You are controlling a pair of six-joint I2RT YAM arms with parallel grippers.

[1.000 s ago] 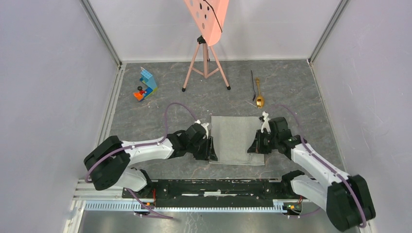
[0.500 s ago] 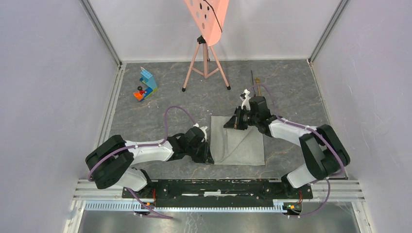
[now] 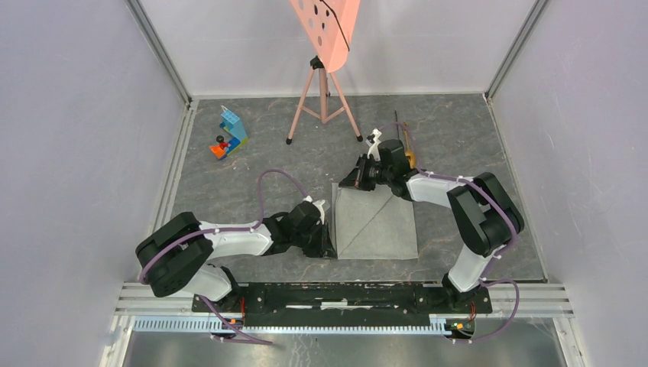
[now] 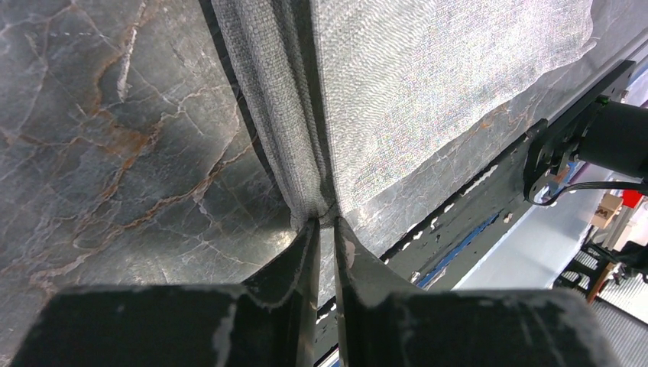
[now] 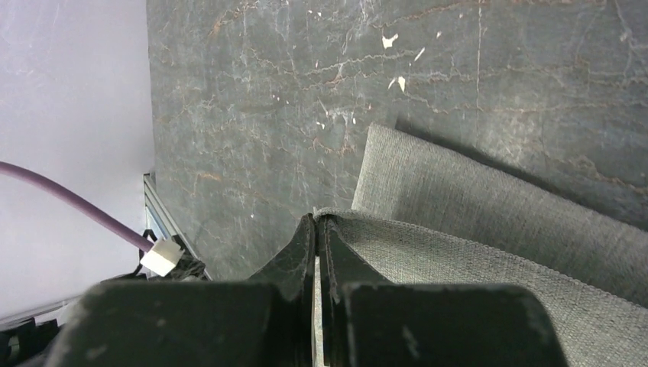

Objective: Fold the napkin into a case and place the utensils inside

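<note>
Clamping shut on a corner of the napkin (image 3: 382, 225), the right gripper (image 3: 355, 182) is holding it at the cloth's far-left corner, making a diagonal fold, while the left gripper (image 3: 330, 246), jaws closed on the near-left edge, is anchoring the cloth on the desk (image 3: 252, 164), apparently against sliding.

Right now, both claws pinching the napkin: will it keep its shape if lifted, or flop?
Likely floppy: the napkin puckers into folds where the left claw pinches it. Probably light: the corner held by the right claw drapes over in a soft diagonal fold. The coarse weave should resist slipping.
</note>
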